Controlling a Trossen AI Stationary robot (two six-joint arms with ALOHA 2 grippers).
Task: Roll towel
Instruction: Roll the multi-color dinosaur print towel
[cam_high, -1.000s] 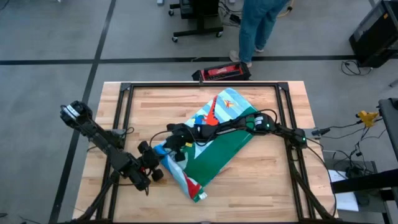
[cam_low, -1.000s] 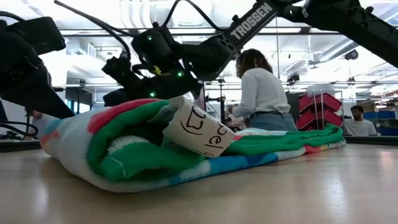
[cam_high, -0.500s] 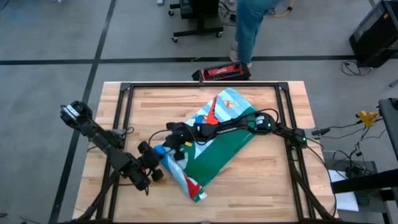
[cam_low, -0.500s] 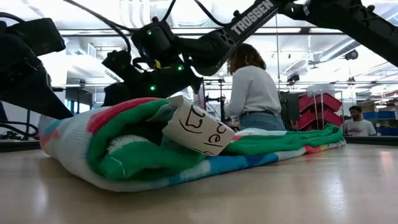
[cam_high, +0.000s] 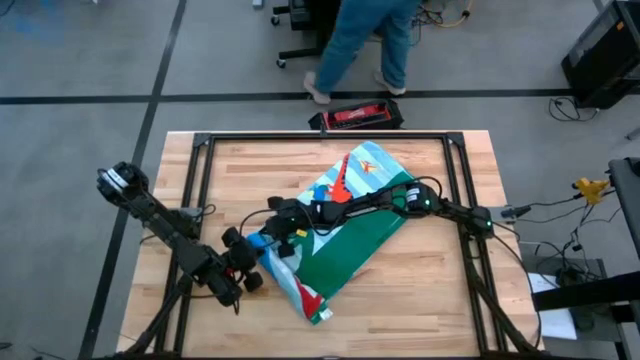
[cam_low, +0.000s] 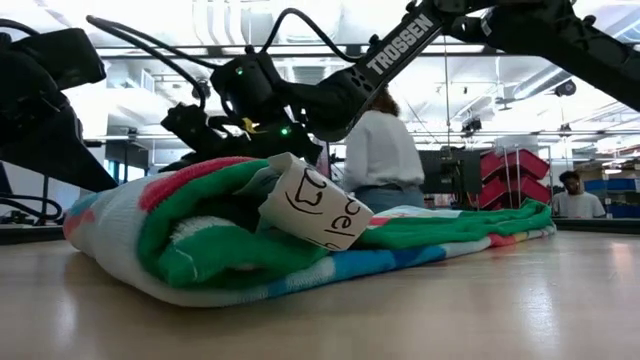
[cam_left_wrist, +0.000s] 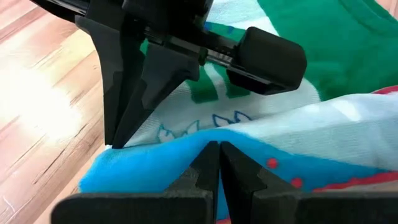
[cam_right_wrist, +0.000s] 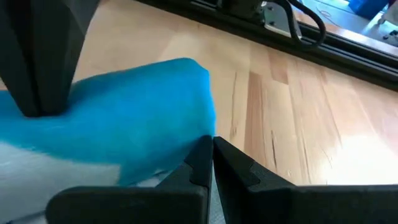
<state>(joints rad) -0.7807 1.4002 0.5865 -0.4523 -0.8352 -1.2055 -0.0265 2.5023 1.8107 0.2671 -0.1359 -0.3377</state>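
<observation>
Both sets of fingers pinch the towel's rolled end.
Left fingers (cam_left_wrist: 214, 163) and right fingers (cam_right_wrist: 208, 155) are shut on the towel (cam_high: 350, 235), gripping its lower-left fold to roll it; it lies diagonally mid-worktop (cam_high: 430, 300).

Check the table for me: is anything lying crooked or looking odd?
The towel lies diagonally across the table, only partly rolled at its left end, where both grippers pinch it. A white label sticks out of the fold.
</observation>
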